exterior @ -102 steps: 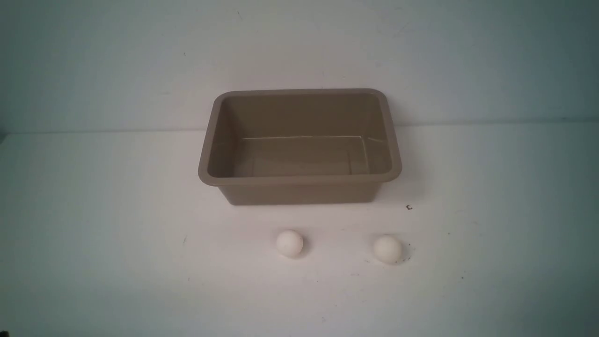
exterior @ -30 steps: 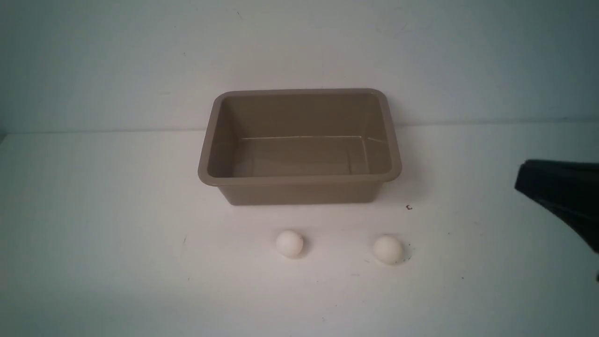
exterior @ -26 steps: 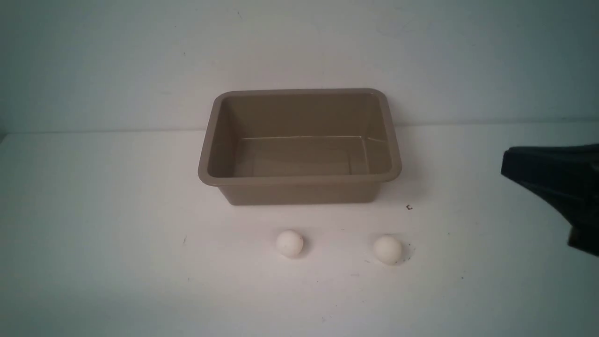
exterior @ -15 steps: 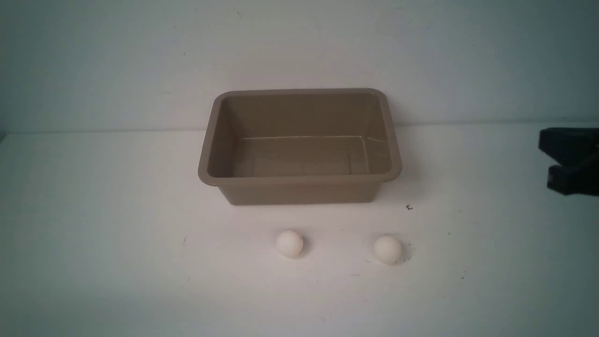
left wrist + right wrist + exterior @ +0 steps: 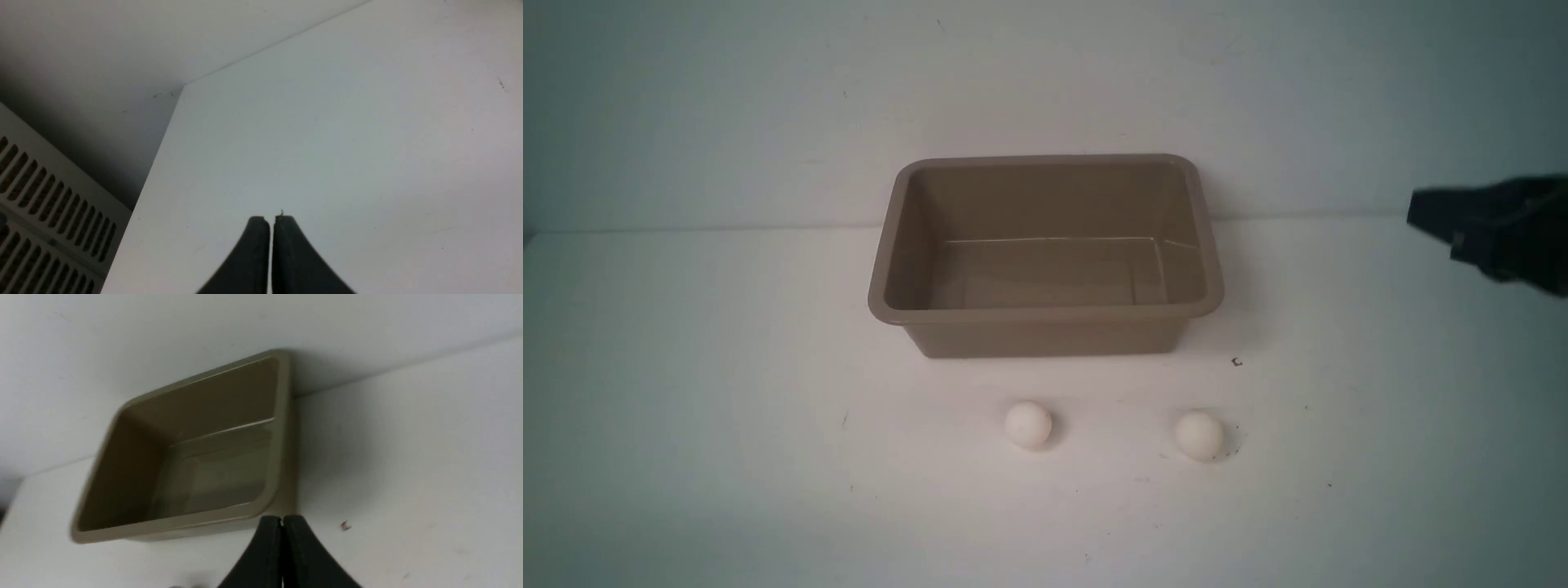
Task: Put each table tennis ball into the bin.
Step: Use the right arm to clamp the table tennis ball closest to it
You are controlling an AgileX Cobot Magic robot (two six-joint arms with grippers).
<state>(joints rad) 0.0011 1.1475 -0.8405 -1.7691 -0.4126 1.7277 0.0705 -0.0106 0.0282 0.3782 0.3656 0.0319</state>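
Two white table tennis balls lie on the white table in front of the bin: one [image 5: 1028,425] near the middle, the other [image 5: 1200,434] further right. The tan-brown bin [image 5: 1045,310] stands empty behind them, and it also shows in the right wrist view [image 5: 269,486]. My right gripper [image 5: 1421,214] hangs at the far right edge of the front view, above the table and well away from both balls; its jaws [image 5: 282,519] are shut on nothing. My left gripper [image 5: 270,219] is shut and empty over bare table, and it does not show in the front view.
A small dark mark [image 5: 1237,362] sits on the table right of the bin. A white wall rises just behind the bin. In the left wrist view the table's corner [image 5: 184,85] and a vented white panel [image 5: 53,204] lie beyond its left edge.
The right arm has come into the front view from the right edge and risen, its tip shifting left over the last half second. Balls and bin have not moved.
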